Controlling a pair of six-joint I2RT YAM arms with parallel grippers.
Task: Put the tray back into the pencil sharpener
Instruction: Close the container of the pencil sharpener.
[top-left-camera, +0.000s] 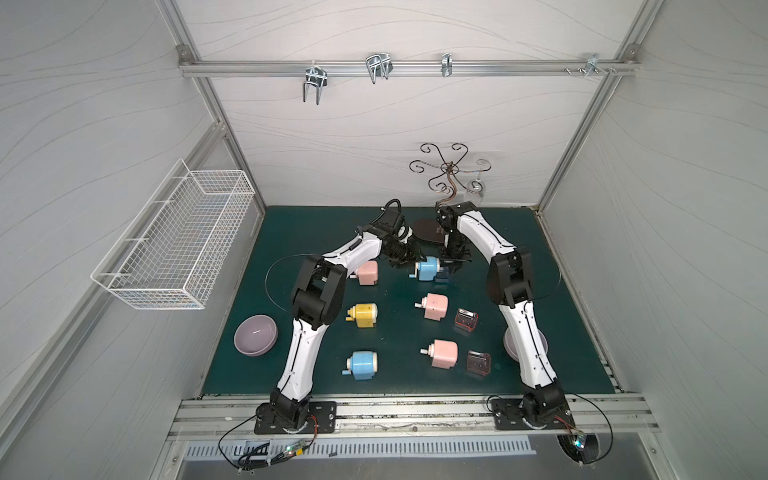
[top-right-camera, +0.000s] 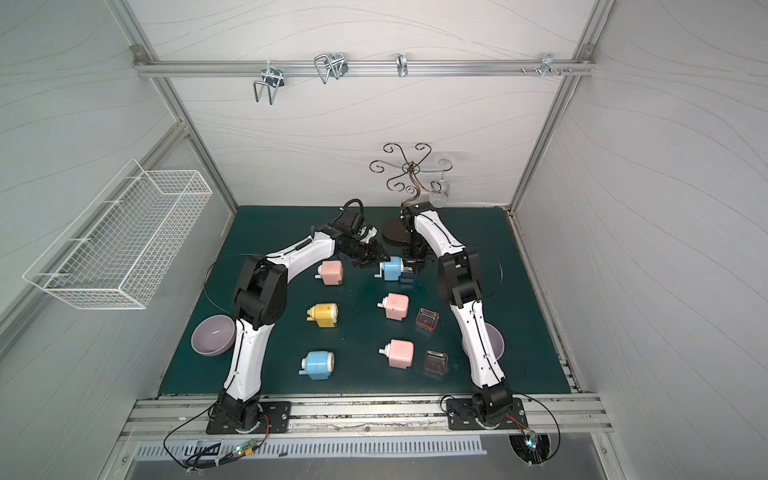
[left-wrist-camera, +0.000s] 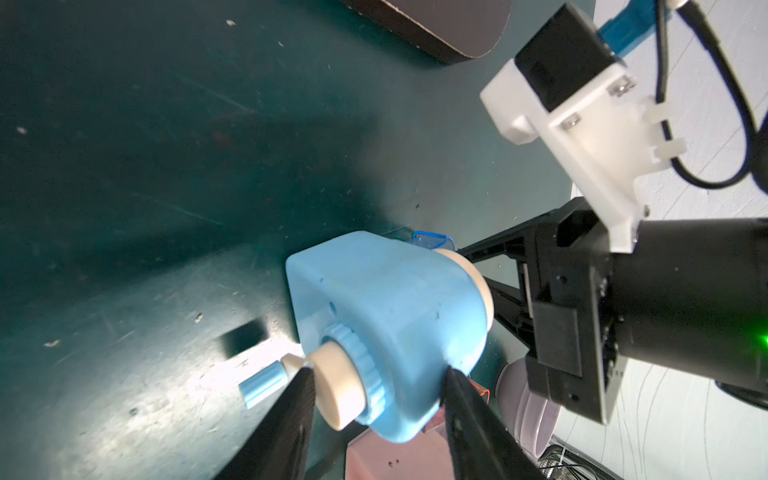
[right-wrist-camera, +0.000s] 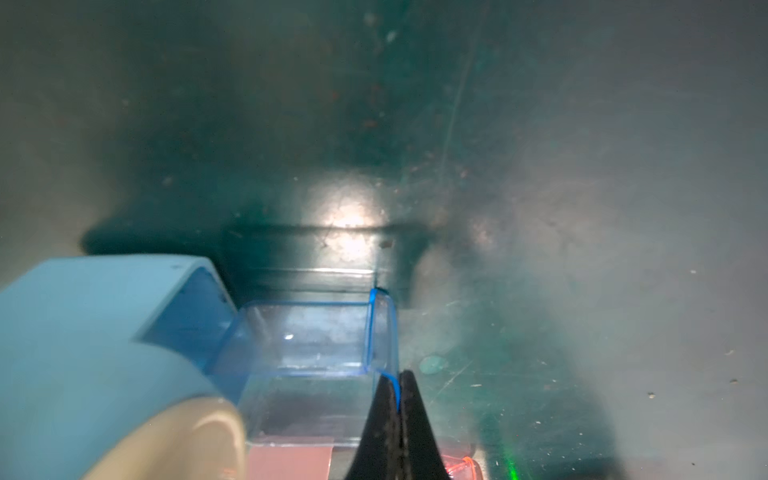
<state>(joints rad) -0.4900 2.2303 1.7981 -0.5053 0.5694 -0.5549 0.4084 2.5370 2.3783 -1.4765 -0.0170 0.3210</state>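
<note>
Grip arrangement: right gripper (right-wrist-camera: 397, 380), jaws pinched shut on the end wall of the clear blue tray (right-wrist-camera: 311, 336), which sits partly inside the blue pencil sharpener (left-wrist-camera: 395, 299); left gripper (left-wrist-camera: 378, 372), jaws partly open, clamps the sharpener.

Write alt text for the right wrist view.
The right gripper, shut, pinches the end wall of a clear blue plastic tray partly inside the open slot of a light blue plastic pencil sharpener, on a dark green mat.

place: lab test cell | signs: aluminium rail (top-left-camera: 407, 68), panelled walls (top-left-camera: 374, 133), green mat (top-left-camera: 399, 332)
</note>
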